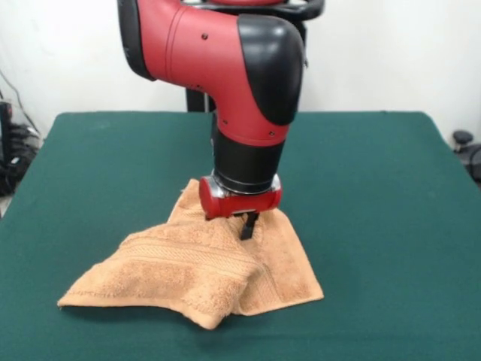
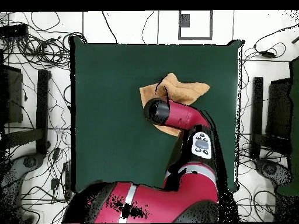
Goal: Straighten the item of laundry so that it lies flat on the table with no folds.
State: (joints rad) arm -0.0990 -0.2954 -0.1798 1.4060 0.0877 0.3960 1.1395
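**Arm down on a rumpled towel at mid-table**

The small orange-tan terry towel point(image 1: 199, 267) lies crumpled a little below the centre of the front view, on the dark green felt-topped rectangular table point(image 1: 376, 195). One side of the cloth is folded over the rest, forming a thick doubled flap that comes to a rounded corner at the lower middle of the frame; a ribbed woven band runs across this flap. The left corner stretches out flat toward the lower left, and the right part lies flat toward the lower right.

The red and black arm comes down from the top of the frame, and its gripper point(image 1: 248, 226) sits right over the towel's middle, with one dark finger reaching down to the cloth. I cannot tell how far the jaws are spread or whether they have hold of the fabric.

In the overhead view the towel point(image 2: 187, 90) shows in the upper middle of the table point(image 2: 111, 116), partly covered by the arm.
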